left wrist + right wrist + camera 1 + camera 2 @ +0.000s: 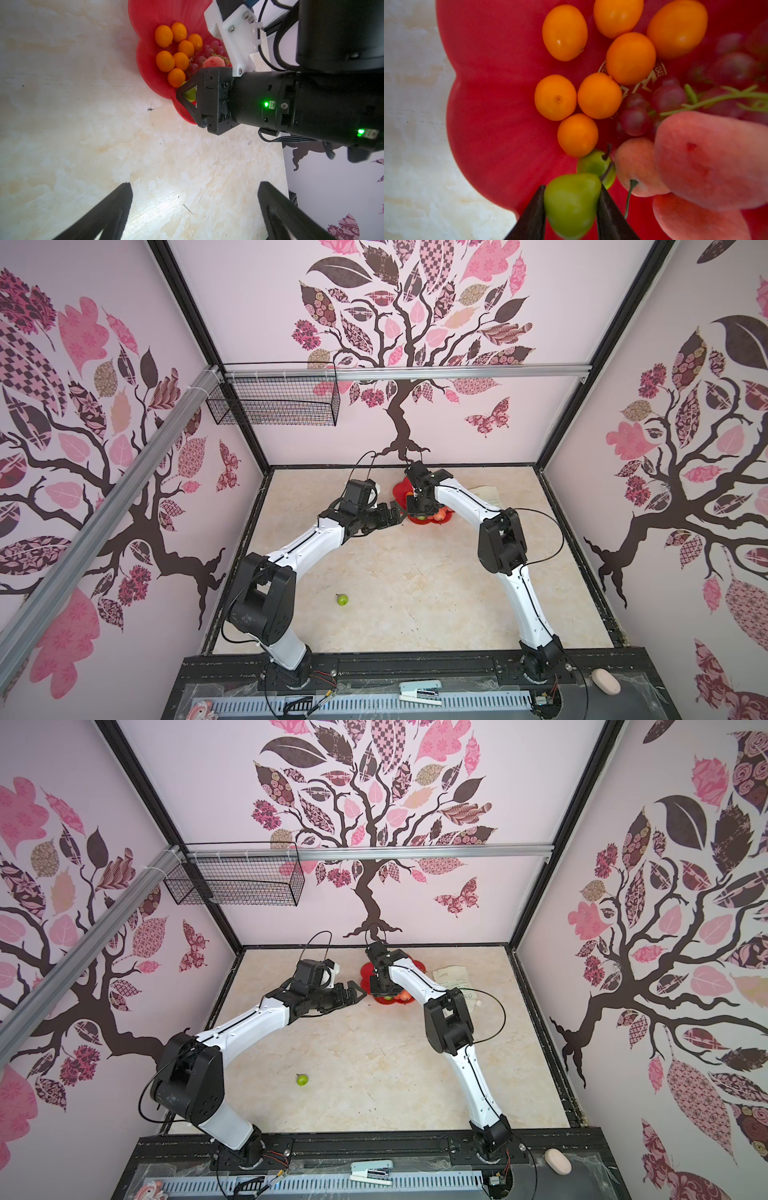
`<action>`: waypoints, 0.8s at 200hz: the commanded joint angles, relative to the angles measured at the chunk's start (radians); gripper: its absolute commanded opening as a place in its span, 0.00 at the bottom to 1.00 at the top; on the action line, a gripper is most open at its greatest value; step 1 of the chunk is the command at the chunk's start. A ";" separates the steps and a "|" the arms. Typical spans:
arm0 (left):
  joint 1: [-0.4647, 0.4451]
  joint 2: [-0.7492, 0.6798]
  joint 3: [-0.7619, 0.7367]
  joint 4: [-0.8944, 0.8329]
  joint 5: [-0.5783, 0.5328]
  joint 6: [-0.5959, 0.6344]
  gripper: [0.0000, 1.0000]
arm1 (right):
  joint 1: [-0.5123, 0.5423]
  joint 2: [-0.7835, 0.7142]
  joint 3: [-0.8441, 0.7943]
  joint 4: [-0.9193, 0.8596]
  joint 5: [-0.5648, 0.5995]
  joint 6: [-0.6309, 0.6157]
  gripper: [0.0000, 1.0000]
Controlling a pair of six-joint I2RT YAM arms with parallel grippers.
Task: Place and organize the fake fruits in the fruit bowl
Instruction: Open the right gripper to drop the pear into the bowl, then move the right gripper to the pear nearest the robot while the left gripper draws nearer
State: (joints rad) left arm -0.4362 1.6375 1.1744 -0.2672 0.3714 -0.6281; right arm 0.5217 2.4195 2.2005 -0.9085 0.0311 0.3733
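Nearest the robot, one loose green pear (342, 599) sat alone on the marble table (395, 593), well apart from everything else. Further out, the left gripper (195, 207) hung just beside the fruit bowl (492, 104) with its jaws spread wide and nothing in them. The right gripper (572, 188) was over the bowl, pinching a second green pear (571, 205) between its fingertips, just beside a third green fruit (593, 164) (so three greens total, two at the bowl). Inside the bowl I counted seven orange fruits (630, 58) clustered by the gold emblem (660, 71), one dark red grape bunch (635, 120) and three pink peaches (712, 160). Past that, one paper packet (451, 977) lay on the table near the bowl, and one black wire basket (274, 400) hung high at the back.
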 commanded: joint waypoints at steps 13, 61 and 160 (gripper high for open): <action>0.005 0.015 0.033 0.011 0.017 0.005 0.98 | -0.007 0.039 0.039 -0.033 -0.011 -0.013 0.42; 0.004 -0.020 0.013 -0.007 0.014 0.009 0.98 | -0.012 0.006 0.038 -0.033 -0.006 -0.016 0.44; 0.007 -0.292 -0.121 -0.152 -0.145 0.048 0.98 | -0.007 -0.386 -0.404 0.310 -0.095 0.042 0.45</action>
State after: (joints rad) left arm -0.4362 1.4071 1.1133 -0.3519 0.2958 -0.6022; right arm 0.5144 2.2036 1.8812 -0.7406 -0.0250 0.3809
